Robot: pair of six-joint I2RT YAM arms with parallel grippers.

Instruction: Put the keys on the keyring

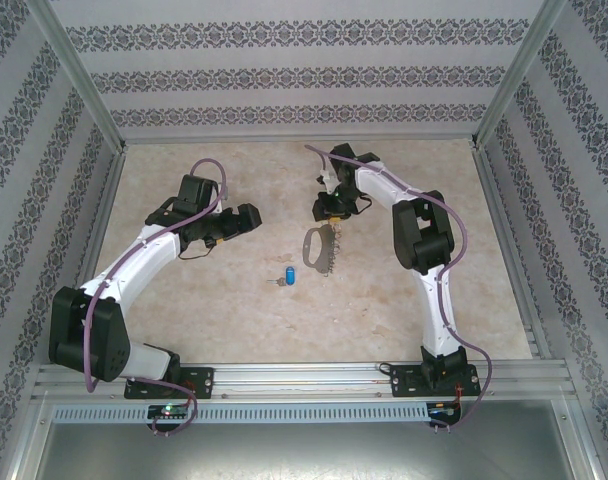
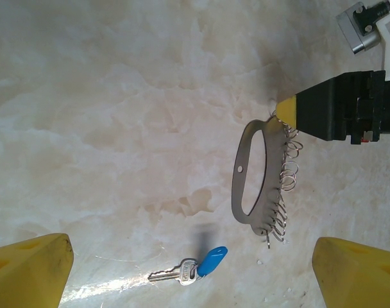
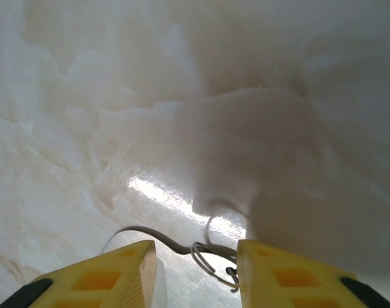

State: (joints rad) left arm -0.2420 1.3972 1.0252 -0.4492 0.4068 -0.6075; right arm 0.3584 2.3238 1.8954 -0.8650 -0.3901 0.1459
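In the top view, the keyring (image 1: 314,247) lies mid-table with its long axis running away from the bases. Its far end is under the right gripper (image 1: 331,213), and the key (image 1: 289,275) is just beside its near end.

In the left wrist view, the left gripper's yellow fingers (image 2: 31,273) stand wide apart and empty. The key's blue head points toward the loop.

In the right wrist view, the right fingers (image 3: 118,276) straddle the loop's end and its wire rings (image 3: 211,256), partly apart. Whether they grip it cannot be told, and the rest of the loop is cut off.
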